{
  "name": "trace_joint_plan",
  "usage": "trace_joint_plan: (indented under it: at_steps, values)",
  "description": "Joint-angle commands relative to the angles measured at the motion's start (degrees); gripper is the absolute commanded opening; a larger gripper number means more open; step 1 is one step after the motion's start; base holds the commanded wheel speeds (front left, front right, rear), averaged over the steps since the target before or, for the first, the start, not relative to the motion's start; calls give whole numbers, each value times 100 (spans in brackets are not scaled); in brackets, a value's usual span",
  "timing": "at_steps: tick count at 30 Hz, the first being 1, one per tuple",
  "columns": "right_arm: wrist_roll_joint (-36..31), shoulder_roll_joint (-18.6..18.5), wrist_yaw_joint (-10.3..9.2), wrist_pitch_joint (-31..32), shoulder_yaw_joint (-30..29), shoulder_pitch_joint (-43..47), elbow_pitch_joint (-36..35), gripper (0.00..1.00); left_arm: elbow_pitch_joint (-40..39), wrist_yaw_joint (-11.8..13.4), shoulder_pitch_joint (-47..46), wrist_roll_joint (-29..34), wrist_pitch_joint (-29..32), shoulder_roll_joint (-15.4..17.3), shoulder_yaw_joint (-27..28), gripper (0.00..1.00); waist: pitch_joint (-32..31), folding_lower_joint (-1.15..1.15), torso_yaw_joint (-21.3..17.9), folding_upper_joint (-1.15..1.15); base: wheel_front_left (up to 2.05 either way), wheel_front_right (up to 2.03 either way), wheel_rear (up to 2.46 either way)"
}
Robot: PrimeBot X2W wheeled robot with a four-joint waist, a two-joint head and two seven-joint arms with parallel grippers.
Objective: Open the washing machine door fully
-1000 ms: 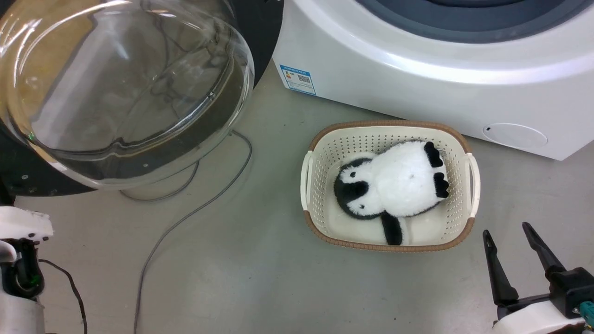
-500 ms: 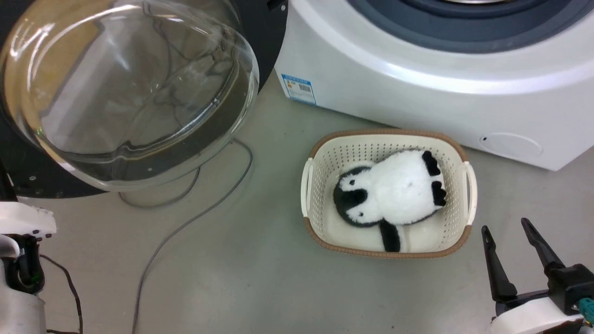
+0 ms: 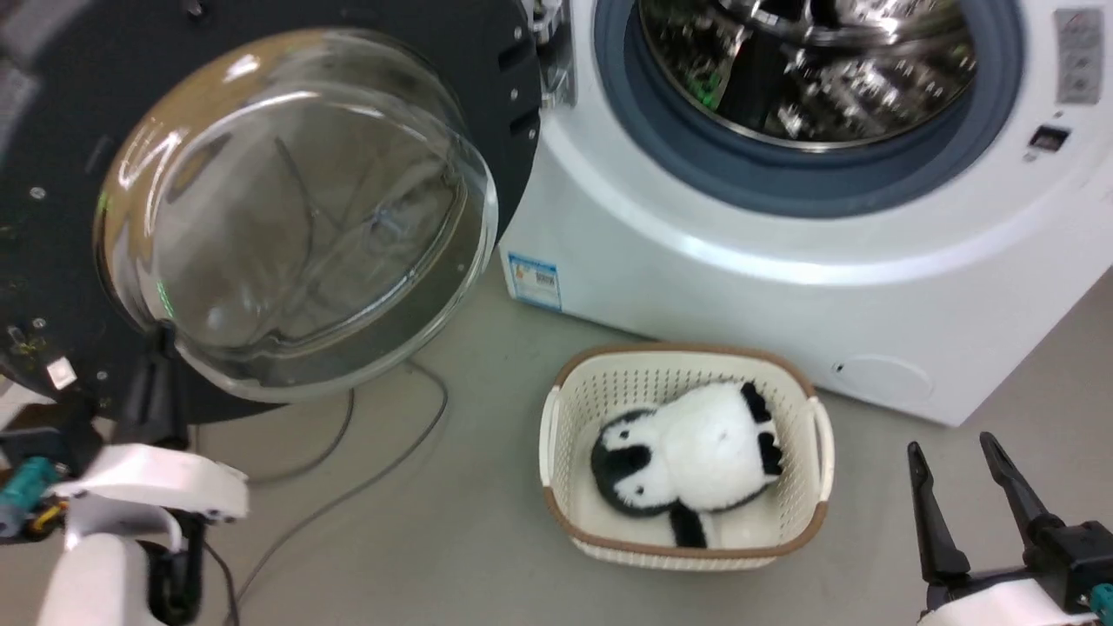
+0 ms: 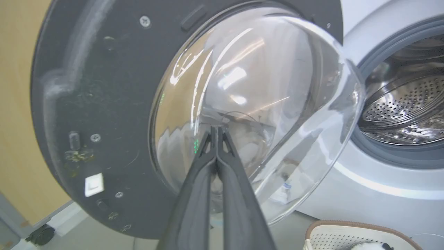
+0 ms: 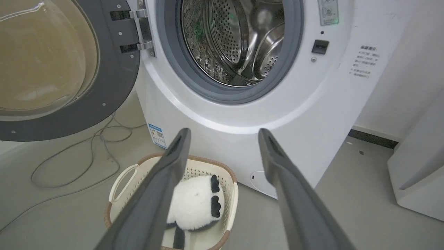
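Left wrist view: your left gripper (image 4: pixel 216 130), fingers together, likely for pushing, points at the washing machine door (image 4: pixel 104 86), which hangs wide left of the drum (image 4: pixel 409 104). Right gripper (image 3: pixel 949 445) spread, idling near right.

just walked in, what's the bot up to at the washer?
The washing machine door stands swung wide to the left in the head view, leaving the steel drum exposed. The left gripper is shut, fingers together, pointing at the door's glass bowl; contact can't be told. The right gripper hangs open and empty at the lower right. A basket with a plush penguin sits on the floor in front of the washer.
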Motion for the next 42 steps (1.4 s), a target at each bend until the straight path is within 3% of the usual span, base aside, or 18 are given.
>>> trace_joint_plan:
  at_steps: [1, 8, 17, 36, 37, 38, 39, 42]
  values:
    - [52, 32, -4, -57, -21, 70, 3, 100, -195, -37, 164, 37, 56, -57, -116, 0, -282, 0, -110, 0, 0, 0, 0]
    - [147, 49, -4, -172, 83, 152, -134, 100, -1043, -65, 731, 63, 383, -335, -680, 0, -695, 0, -394, 0, 0, 0, 0]
    - [287, 61, -4, -229, 388, 365, -532, 100, -1449, 91, 1455, 23, 426, -676, -926, 0, -1009, 0, -959, 0, 0, 0, 0]
    - [556, 64, -4, -211, 438, 582, -553, 100, -855, 213, 2000, 409, -45, -943, -1546, 0, -999, 0, -1613, 0, 0, 0, 0]
    - [559, 64, -4, -214, 431, 598, -528, 100, -819, 222, 2004, 424, -56, -955, -1570, 19, -998, 0, -1626, 0, 0, 0, 0]
    - [562, 64, -4, -215, 419, 616, -501, 100, -790, 238, 2005, 438, -67, -968, -1587, 84, -998, 0, -1637, 0, 0, 0, 0]
    - [563, 64, -4, -218, 410, 631, -475, 100, -753, 255, 2007, 444, -77, -983, -1599, 100, -997, 0, -1646, 0, 0, 0, 0]
    - [571, 64, -4, -223, 394, 652, -422, 100, -685, 281, 2005, 485, -94, -998, -1629, 100, -994, 0, -1663, 0, 0, 0, 0]
